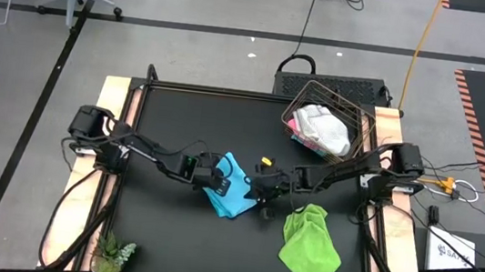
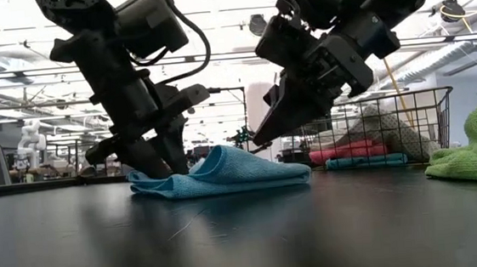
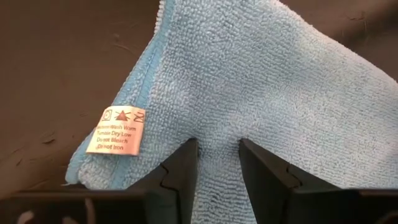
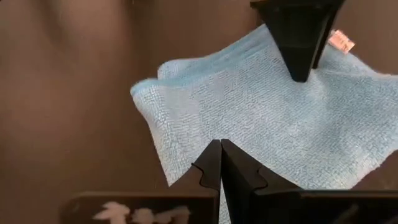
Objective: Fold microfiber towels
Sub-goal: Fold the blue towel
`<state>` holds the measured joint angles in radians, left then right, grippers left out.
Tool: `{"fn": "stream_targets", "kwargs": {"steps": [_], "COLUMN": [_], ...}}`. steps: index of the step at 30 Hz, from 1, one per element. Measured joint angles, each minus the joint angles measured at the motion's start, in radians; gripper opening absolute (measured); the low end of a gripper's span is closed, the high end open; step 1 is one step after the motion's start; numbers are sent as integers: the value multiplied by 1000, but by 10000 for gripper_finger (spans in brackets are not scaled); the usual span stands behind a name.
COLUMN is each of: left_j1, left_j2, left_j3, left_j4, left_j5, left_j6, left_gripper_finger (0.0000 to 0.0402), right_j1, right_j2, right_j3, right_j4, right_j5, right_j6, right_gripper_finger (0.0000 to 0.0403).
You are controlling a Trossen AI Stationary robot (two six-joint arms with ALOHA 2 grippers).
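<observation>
Light blue microfiber towel (image 1: 230,192), centre of the high view, lies partly folded on black surface (image 1: 167,237). Left claw (image 3: 217,163): fingers apart, pressing it. Right claw (image 4: 222,163): together, empty, at the opposite edge. Next: likely a flattening or closing fold. Basket (image 1: 360,124) towels partly hidden.

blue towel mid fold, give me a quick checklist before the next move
1. Left gripper set on the blue towel: ok, fingers apart with cloth between them.
2. Right gripper shut: ok, fingertips together at the towel's edge.
3. Right gripper actually pinching cloth: cannot tell.
4. Towel lies folded on the table: ok in the low view.
5. Green towel apart from the fold: ok.
6. Basket holding other towels stands aside: ok.
</observation>
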<state>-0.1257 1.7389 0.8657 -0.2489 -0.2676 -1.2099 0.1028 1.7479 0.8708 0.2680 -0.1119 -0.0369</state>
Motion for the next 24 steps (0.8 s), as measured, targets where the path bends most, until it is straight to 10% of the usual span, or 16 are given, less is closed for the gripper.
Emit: {"fn": "stream_targets", "kwargs": {"steps": [24], "left_j1": [-75], "left_j2": [-8], "left_j3": [-4], "left_j4": [81], "left_j5": [119], "left_j6": [-121], "left_gripper_finger": [126], "right_j1": [-146], "right_j2": [6], "right_j3": [-109], "right_j4": [-55], "right_j5": [31], "right_j6": [-74], "right_gripper_finger": [0]}}
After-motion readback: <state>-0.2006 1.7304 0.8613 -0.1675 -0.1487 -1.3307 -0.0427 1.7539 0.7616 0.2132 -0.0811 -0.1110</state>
